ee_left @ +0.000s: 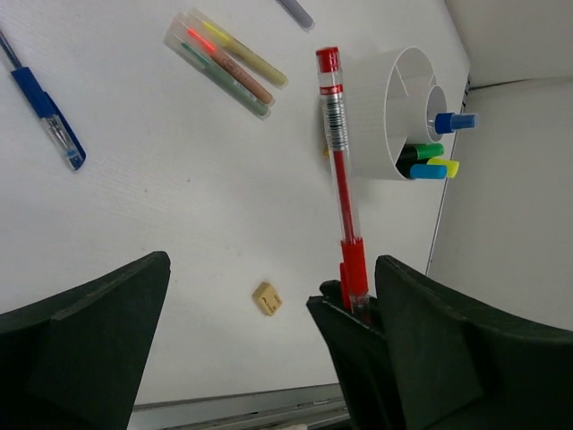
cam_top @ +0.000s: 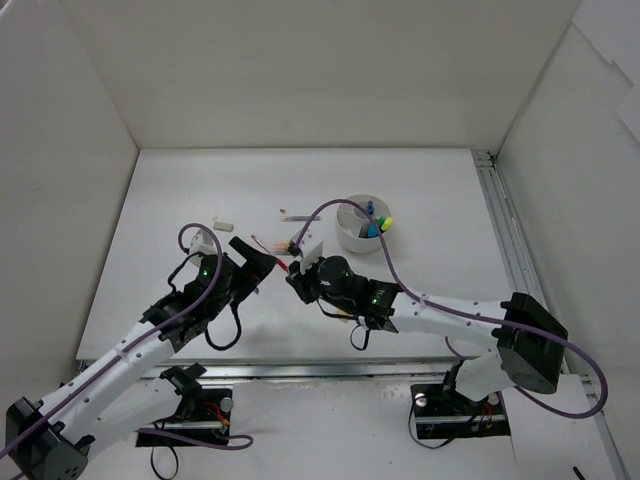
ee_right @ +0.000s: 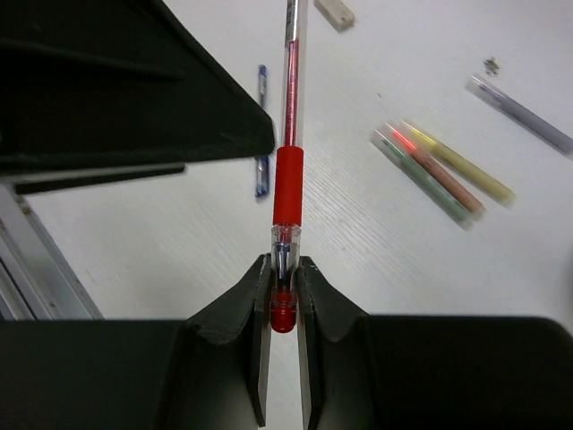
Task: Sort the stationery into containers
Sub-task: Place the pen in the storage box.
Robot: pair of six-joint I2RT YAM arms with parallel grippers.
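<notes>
Shut in the right jaws: red pen (ee_right: pixel 288 179), held by its grip end, barrel pointing ahead. Spread wide either side of it, clasping nothing: left jaws. Ahead of those on the table (ee_left: pixel 179 224): eraser (ee_left: pixel 267 298), pastel pencils (ee_left: pixel 228 63), blue pen (ee_left: pixel 45 112); white organizer (ee_left: pixel 394 98) beyond the pen's cap.

A white desk (cam_top: pixel 180 190) with a faint grain filled the enclosure. Plain white panels stood around it: a far wall (cam_top: pixel 320 70), a left wall (cam_top: pixel 60 200) and a right wall (cam_top: pixel 580 150). A metal rail (cam_top: pixel 505 235) ran along the desk's right edge, and a grey strip (cam_top: pixel 300 369) ran along its near edge. The light was even and soft, casting only faint shadows.
</notes>
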